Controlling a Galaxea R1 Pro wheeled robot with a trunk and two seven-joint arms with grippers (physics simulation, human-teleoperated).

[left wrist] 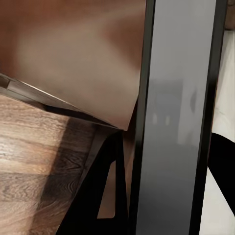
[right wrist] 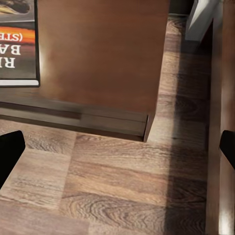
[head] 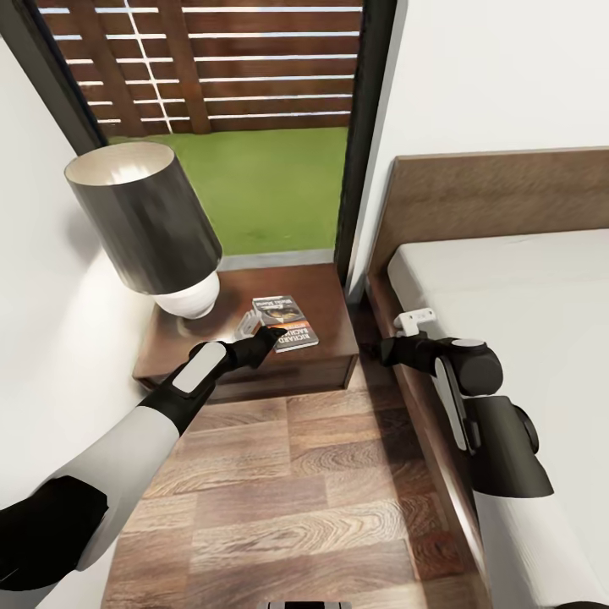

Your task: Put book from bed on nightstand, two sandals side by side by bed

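Dark paperback book (head: 285, 322) is held above the glossy reddish-brown table (head: 326, 292); left tool (head: 250, 326) is still gripping it; sandals come next.

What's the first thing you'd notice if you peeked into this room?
Probably the big lamp with its dark shade, standing on the nightstand by the glass door. Next, the little book held over that nightstand by the left gripper. The bed sits on the right.
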